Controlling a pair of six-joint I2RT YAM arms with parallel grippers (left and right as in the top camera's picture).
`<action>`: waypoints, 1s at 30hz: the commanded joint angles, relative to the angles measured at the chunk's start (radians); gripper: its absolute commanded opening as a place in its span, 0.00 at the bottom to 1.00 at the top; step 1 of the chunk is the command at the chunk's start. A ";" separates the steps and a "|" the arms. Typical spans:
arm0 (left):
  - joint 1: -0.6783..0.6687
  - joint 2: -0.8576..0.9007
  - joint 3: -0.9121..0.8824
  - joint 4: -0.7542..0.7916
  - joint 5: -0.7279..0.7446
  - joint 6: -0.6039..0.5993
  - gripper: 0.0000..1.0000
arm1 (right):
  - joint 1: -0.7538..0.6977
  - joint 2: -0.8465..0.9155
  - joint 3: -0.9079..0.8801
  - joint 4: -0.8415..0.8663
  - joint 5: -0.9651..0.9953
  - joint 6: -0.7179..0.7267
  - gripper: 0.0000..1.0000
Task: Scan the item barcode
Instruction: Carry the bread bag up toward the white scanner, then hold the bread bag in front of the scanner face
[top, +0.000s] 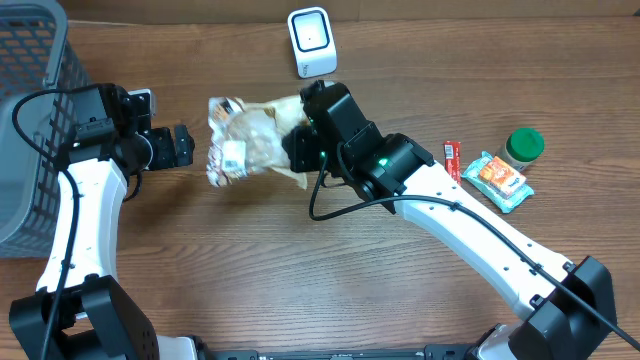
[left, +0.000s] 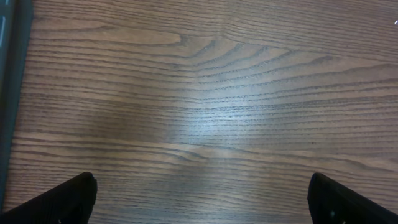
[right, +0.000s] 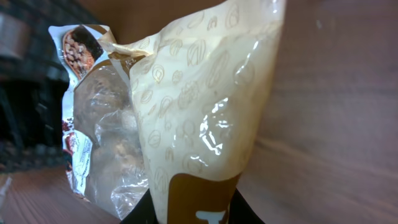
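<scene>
1. Right fingers (top: 297, 147): I read them as closed on the right end of the crinkled clear-and-cream plastic snack bag (top: 245, 140). In the right wrist view the bag (right: 199, 112) fills the frame, and its brown printed band is pinched between the two dark finger tips at the bottom edge.

2. Left fingers (top: 183, 145): spread fully apart and holding nothing. In the left wrist view I see only the two black tips at the lower corners, with bare wood grain of the brown wooden bench (left: 205, 93) between them.

3. Item position: the bag is stretched left to right over mid-bench, between the two sets of fingers. Its left end is just beside the left fingers but not touching them. A white patch (top: 232, 157) shows on that left end; I cannot tell whether it carries the barcode. The bag hangs clear of the bench.

4. Scanner: the white rounded-square scanner unit (top: 311, 40) stands at the far edge of the bench, beyond the bag and apart from it.

5. Surroundings: a grey mesh basket (top: 30, 100) sits at the left edge. Well apart to the right lie a slim red packet (top: 453, 160), a teal-and-orange pouch (top: 498, 180) and a green-lidded jar (top: 523, 147).
</scene>
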 joint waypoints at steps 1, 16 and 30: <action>-0.002 0.005 0.014 0.003 0.008 0.012 1.00 | 0.001 -0.031 0.022 0.077 -0.002 -0.056 0.03; -0.002 0.005 0.014 0.003 0.008 0.012 0.99 | -0.061 -0.032 0.352 0.093 0.285 -0.276 0.03; -0.002 0.005 0.014 0.003 0.008 0.012 1.00 | -0.078 0.074 0.414 0.385 0.644 -0.852 0.03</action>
